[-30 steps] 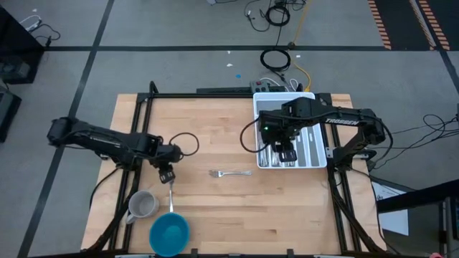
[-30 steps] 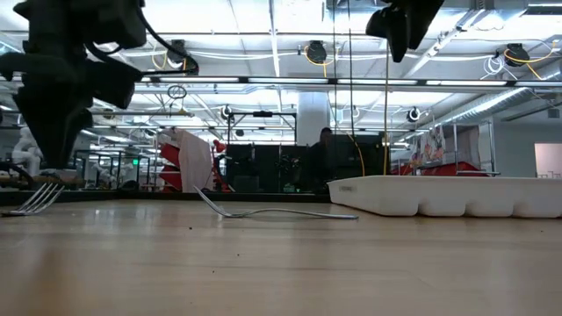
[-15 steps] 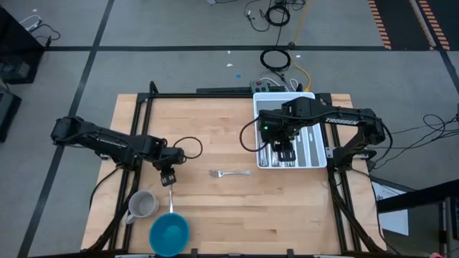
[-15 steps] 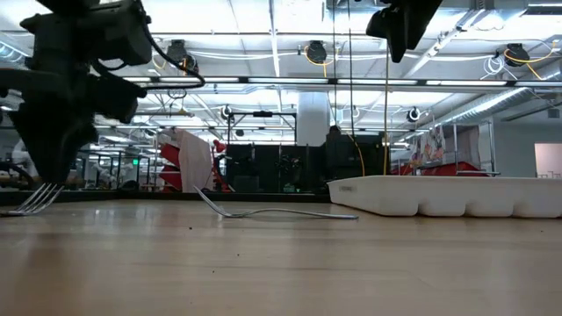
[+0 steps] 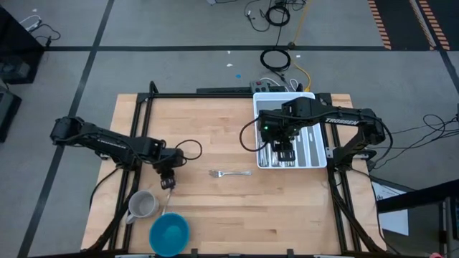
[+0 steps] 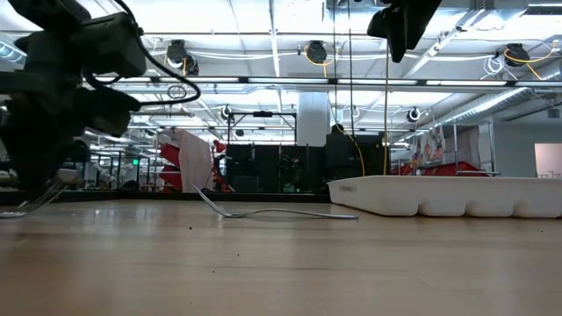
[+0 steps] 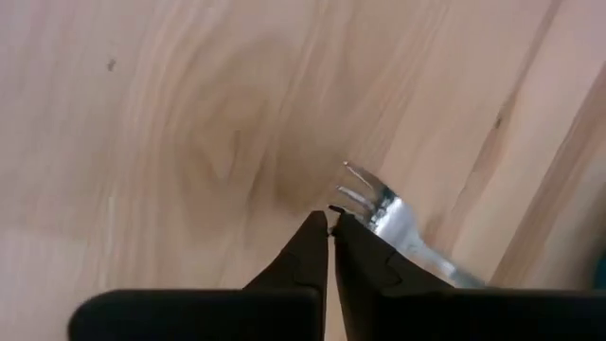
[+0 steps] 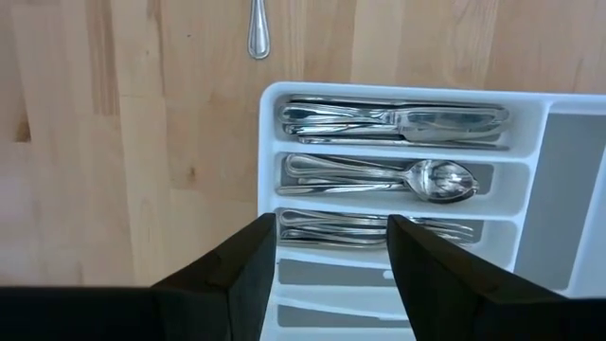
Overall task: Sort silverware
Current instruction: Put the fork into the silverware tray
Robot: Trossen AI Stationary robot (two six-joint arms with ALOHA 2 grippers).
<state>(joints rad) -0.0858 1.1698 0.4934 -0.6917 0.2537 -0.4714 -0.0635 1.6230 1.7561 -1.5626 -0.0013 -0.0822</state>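
Note:
One fork (image 7: 390, 214) lies on the wooden table between the grey mug (image 5: 142, 205) and my left gripper (image 7: 330, 224). The gripper points down at the table with its fingers shut. The fork's tines stick out right beside one finger, and its handle runs away under that finger. A second fork (image 5: 229, 173) lies in the middle of the table. My right gripper (image 8: 331, 260) hangs open above the white organiser tray (image 5: 316, 162). In the tray, knives (image 8: 393, 117), spoons (image 8: 379, 176) and forks (image 8: 379, 226) lie in separate slots. My left gripper's shut fingertips stand against the table beside the fork's neck (image 7: 377, 210), coming from above. Nothing shows between the fingers. One finger (image 7: 365, 254) covers the start of the handle, and I cannot tell whether it touches the fork. The fork lies on the table.
A blue bowl (image 5: 169, 233) stands at the near edge, next to the mug. The tray sits at the table's far right. Bare wood lies between the two forks and along the near right. Black frame rails run along the table's edges.
My left gripper has sunk toward the table and crept a little toward the near edge, ending low over the fork by the mug. My right gripper has stayed still over the tray.

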